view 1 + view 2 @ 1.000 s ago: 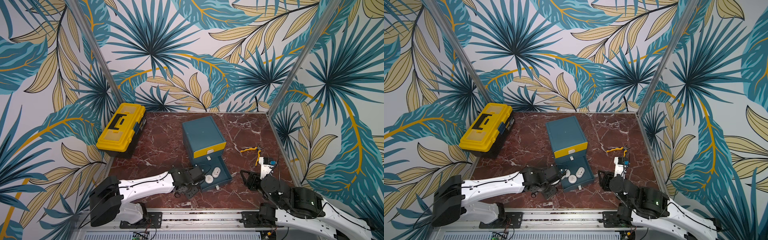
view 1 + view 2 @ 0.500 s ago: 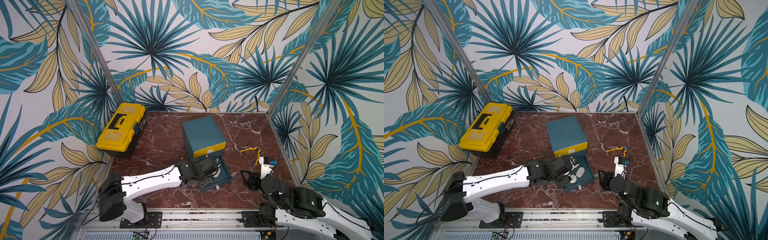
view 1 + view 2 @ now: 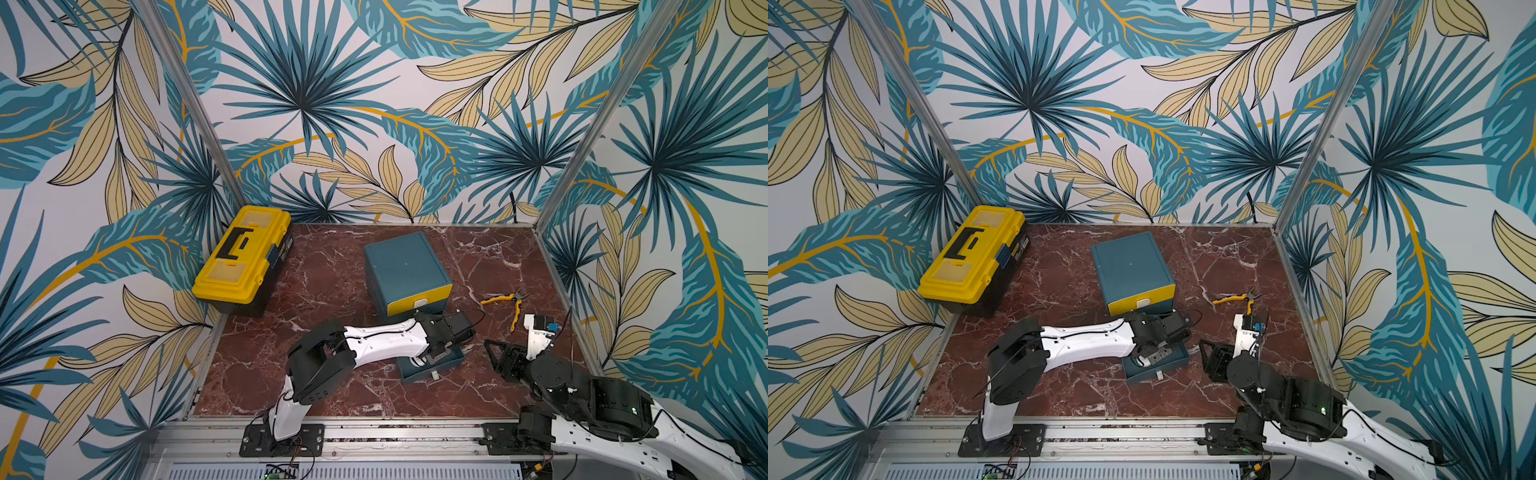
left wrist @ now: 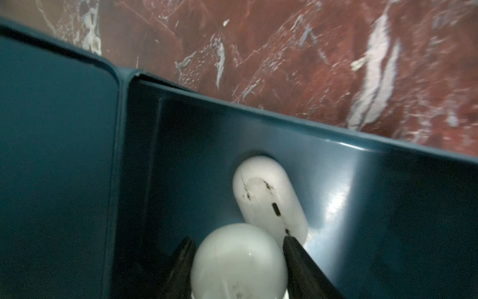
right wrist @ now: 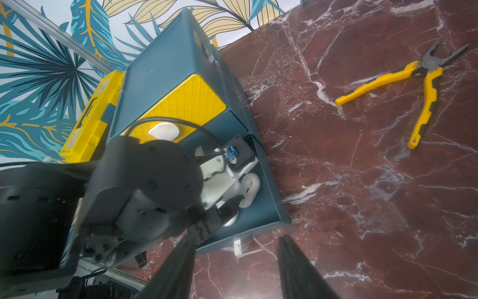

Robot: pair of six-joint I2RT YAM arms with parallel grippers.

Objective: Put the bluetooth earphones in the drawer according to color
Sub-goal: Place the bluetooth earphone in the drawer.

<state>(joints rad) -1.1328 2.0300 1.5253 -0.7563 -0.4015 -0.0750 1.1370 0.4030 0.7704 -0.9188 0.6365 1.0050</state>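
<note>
A yellow toolbox (image 3: 243, 259) sits at the back left corner of the red marble worktop (image 3: 332, 395), its lid closed. Near the middle stands the teal cabinet (image 3: 403, 266) with its yellow top front facing the front edge. Its lowest drawer (image 3: 432, 372) is pulled out toward that edge.

The left arm reaches across from the front left, and the left tool (image 4: 236, 238) is down inside the open drawer. The wrist view shows it pinching a white earphone case (image 4: 238, 261), one black finger against each side. A second white case (image 4: 266, 191) lies on the drawer floor just beyond, touching the held one and close to the drawer's side wall. It has dark scuffs and a small slot on its face.

Right of the cabinet, yellow-handled pliers (image 3: 509, 305) lie on the worktop with handles apart, near the right edge. The right tool (image 5: 236, 238) hovers over bare marble near the front right corner, just beside the drawer's front. Its fingers are spread with nothing between them.
</note>
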